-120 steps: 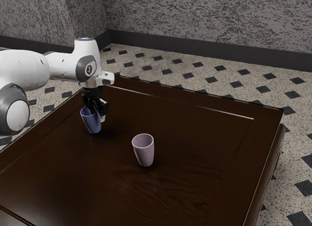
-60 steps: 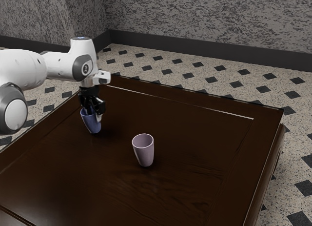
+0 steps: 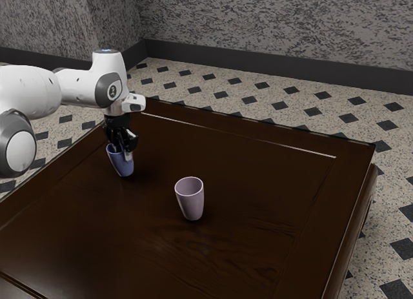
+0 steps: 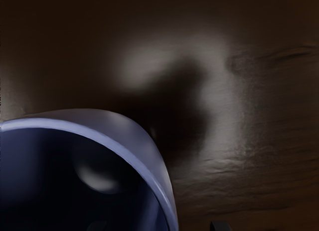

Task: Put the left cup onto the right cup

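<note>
The left cup, dark blue (image 3: 120, 163), stands on the dark wooden table (image 3: 258, 202) near its far left side, leaning slightly. My gripper (image 3: 122, 148) is at its rim, with one finger inside the cup and one outside, still open around the wall. In the wrist view the blue cup's rim (image 4: 124, 136) curves right under my hand, and its dim inside shows beneath. The right cup, pale lilac (image 3: 189, 197), stands upright and open-mouthed toward the table's middle, well apart from the blue cup on the exterior view's right.
The table has a raised rim (image 3: 352, 202) all round. Beyond it lies a speckled floor with black diamonds (image 3: 303, 99), bounded by grey walls. Bare wood stretches to the right of the lilac cup.
The fingers are still at the blue cup's rim. My hand has shifted slightly toward the exterior view's left. The lilac cup has not moved.
</note>
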Controlling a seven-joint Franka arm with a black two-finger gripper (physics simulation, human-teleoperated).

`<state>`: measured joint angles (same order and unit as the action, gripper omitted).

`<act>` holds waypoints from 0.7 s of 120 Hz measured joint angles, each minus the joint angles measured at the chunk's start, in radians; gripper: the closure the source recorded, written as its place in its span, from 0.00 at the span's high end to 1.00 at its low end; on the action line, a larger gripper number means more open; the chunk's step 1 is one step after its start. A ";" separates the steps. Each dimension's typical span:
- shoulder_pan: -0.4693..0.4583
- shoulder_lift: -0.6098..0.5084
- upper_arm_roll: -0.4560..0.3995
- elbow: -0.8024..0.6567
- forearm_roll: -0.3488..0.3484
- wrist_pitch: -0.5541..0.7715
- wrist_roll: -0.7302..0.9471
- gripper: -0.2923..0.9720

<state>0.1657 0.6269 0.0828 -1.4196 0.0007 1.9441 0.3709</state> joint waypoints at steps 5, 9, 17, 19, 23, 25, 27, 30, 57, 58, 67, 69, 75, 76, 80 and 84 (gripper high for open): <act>0.000 0.000 0.000 0.000 0.000 0.000 0.000 0.34; 0.000 0.000 0.000 0.001 0.000 0.000 0.000 0.33; 0.000 0.000 0.000 0.001 0.000 0.000 0.000 0.29; 0.000 0.000 0.000 0.002 0.000 0.001 0.000 0.28; 0.000 0.000 0.000 0.002 0.000 0.001 0.000 0.26; 0.000 0.000 0.000 0.002 0.000 0.001 0.000 0.25; 0.000 0.000 0.000 0.002 0.000 0.001 -0.001 0.25; 0.000 0.000 0.000 0.002 0.001 0.001 -0.001 0.23; 0.000 0.000 0.000 0.002 0.004 0.001 -0.001 0.17; 0.000 0.000 0.000 0.002 0.004 0.001 -0.001 0.17; 0.000 -0.001 0.000 0.002 0.006 0.001 -0.002 0.16; 0.000 -0.001 0.000 0.002 0.006 0.001 -0.002 0.16; -0.001 -0.005 0.000 0.001 0.007 0.001 -0.002 0.16; -0.001 -0.006 0.000 0.001 0.007 0.001 -0.002 0.16; -0.001 -0.012 0.000 0.000 0.008 0.001 -0.003 0.16; -0.002 -0.019 0.000 -0.001 0.009 0.002 -0.003 0.16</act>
<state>0.1637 0.6077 0.0827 -1.4203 0.0099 1.9456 0.3678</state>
